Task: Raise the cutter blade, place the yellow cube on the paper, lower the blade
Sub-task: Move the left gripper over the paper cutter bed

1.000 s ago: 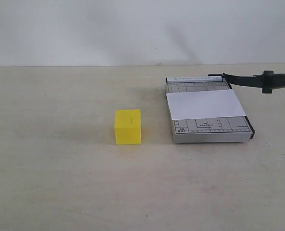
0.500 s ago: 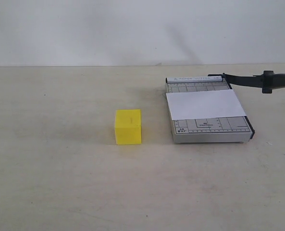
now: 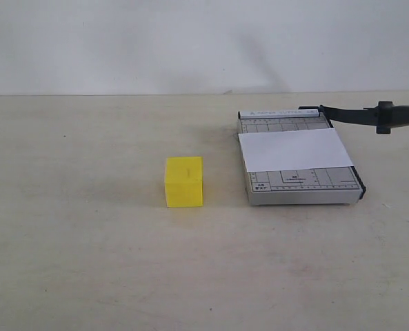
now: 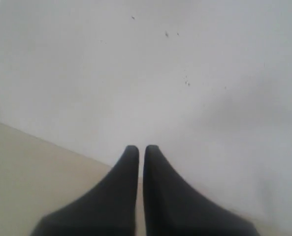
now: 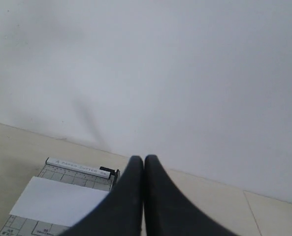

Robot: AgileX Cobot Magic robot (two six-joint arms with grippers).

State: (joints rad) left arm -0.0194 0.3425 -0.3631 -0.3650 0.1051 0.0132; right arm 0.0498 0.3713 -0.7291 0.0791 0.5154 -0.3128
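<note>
Exterior view: shows a solid bright yellow cube (image 3: 183, 181) resting on the beige worktop (image 3: 87, 262), left of a small grey gridded trimmer base (image 3: 301, 185) and apart from it. Across that base, a plain white sheet of paper (image 3: 295, 149), with nothing on it. From the far hinge, a long thin black cutter blade (image 3: 356, 115) with a thick handle end, swung out to the right and clear of the sheet. Looks already raised, with cube placement next. No gripper in sight here. Left wrist view: left gripper (image 4: 141, 148) clenched on nothing, a hairline slit between the tips, facing a pale wall (image 4: 146, 59); no cube visible. Right wrist view: right gripper (image 5: 144, 158) likewise pressed together and empty, trimmer and paper beyond its tips. Cube on the left arm's half of the worktop, so probably nearer that arm; needs opening before any grasp, then carrying rightward onto the sheet.
</note>
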